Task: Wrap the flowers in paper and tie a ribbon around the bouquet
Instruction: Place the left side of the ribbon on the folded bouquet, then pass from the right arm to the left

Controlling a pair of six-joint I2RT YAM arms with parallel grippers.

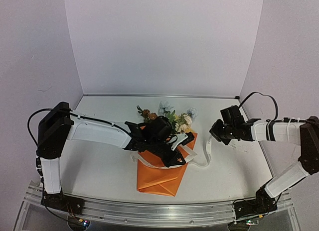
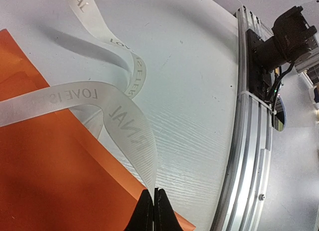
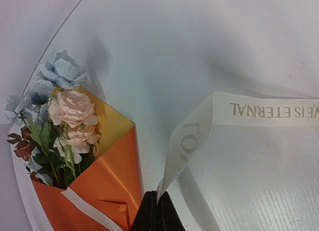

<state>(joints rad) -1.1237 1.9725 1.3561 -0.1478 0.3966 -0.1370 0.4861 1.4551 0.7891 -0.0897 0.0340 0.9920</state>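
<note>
The bouquet lies mid-table: orange paper [image 1: 158,177] folded into a cone, with the flowers [image 1: 175,119] sticking out at the far end. The cream ribbon [image 1: 201,160] loops across the cone's waist. My left gripper [image 1: 178,160] hovers over the cone, shut on one ribbon end; in the left wrist view its tips [image 2: 153,193] pinch the printed ribbon [image 2: 75,94] above the orange paper [image 2: 45,181]. My right gripper [image 1: 213,132] is to the right of the blossoms, and its tips [image 3: 158,195] are shut on the other ribbon end [image 3: 264,111]. The right wrist view also shows the flowers [image 3: 70,109] and paper [image 3: 112,173].
The aluminium rail [image 2: 249,141] runs along the near table edge, with the right arm's base [image 2: 279,37] bolted on it. White walls close in the back and sides. The left arm [image 1: 94,131] reaches across the left half of the table.
</note>
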